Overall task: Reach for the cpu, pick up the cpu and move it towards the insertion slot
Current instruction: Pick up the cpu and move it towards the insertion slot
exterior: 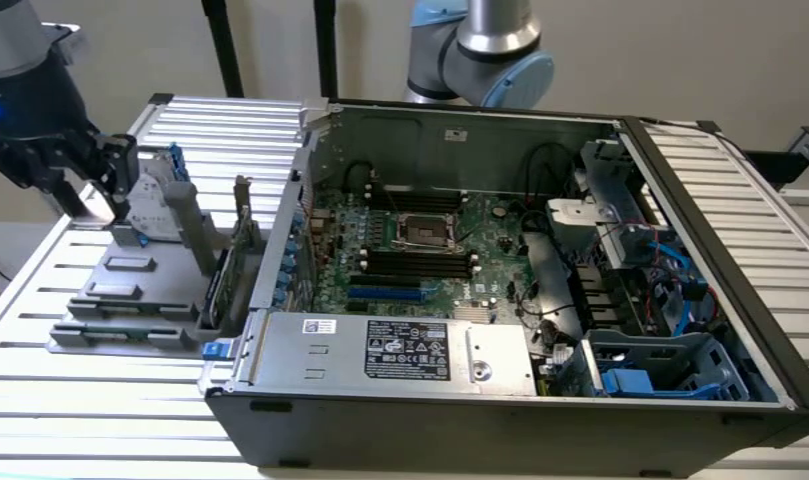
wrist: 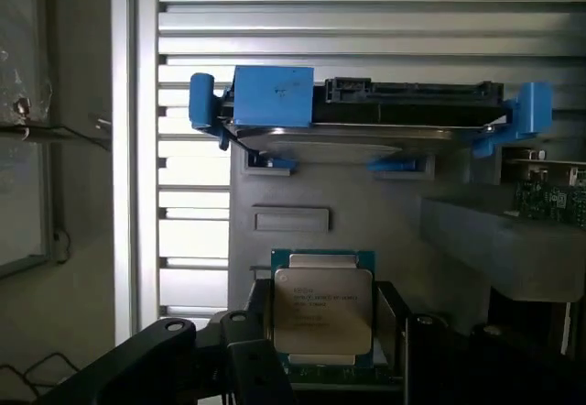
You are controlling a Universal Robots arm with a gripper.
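Claw [exterior: 95, 195] is raised near the far end of the grey plastic fixture [exterior: 124, 300], on the exterior view's left, over the ribbed aluminium surface [exterior: 57, 420]. The cpu [wrist: 322, 309] is right at the claw in the wrist view: a small flat square with a matte silver metal lid, faint printed text and a thin green board edge around it. Black claw parts frame it on both sides, and the claw is pinching it. Beyond the cpu, on the fixture, is the hard drive [wrist: 366, 116], a long silver slab in a bright blue plastic frame, standing on edge. The insertion slot [exterior: 424, 230] is well apart, to the exterior view's right – a dark square socket with a shiny metal frame on the green motherboard [exterior: 491, 245], inside the open black computer case [exterior: 511, 420]. Long black memory slots lie on its near and far sides
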